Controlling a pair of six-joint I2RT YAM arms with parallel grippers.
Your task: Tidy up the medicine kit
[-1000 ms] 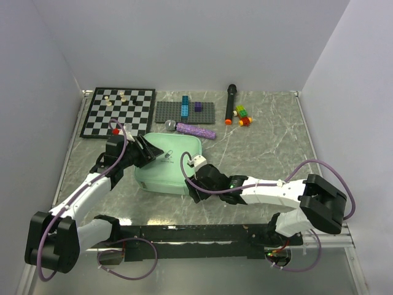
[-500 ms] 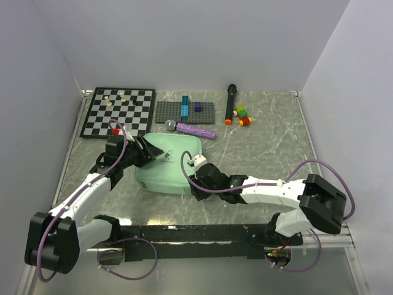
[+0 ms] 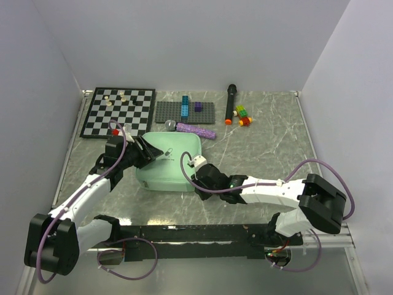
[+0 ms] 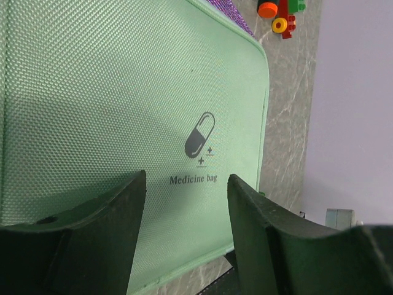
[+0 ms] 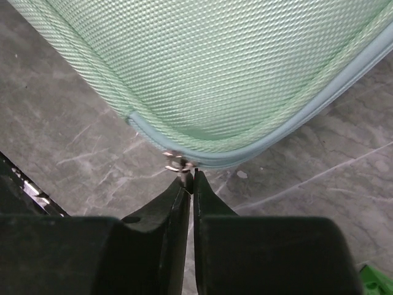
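Observation:
The medicine kit [image 3: 170, 161] is a mint-green zip case lying closed on the table, pill logo and "Medicine bag" on its lid [image 4: 123, 92]. My left gripper [image 3: 149, 153] is open over the kit's left edge, its two dark fingers [image 4: 110, 215] standing apart above the lid with nothing between them [image 4: 187, 184]. My right gripper [image 3: 194, 184] is at the kit's near right corner [image 5: 233, 67]. Its jaws [image 5: 188, 177] are shut on the small metal zipper pull [image 5: 178, 163] at the blue zip band.
Along the back stand a chessboard [image 3: 118, 112] with a few pieces, a grey studded plate [image 3: 185, 112] with blue and purple bricks, a purple microphone [image 3: 196, 131], a black microphone [image 3: 230, 103] and small coloured bricks [image 3: 244, 115]. White walls enclose three sides.
My right gripper has closed its jaws onto the zipper pull at the kit's near corner. The left arm has stayed where it was.

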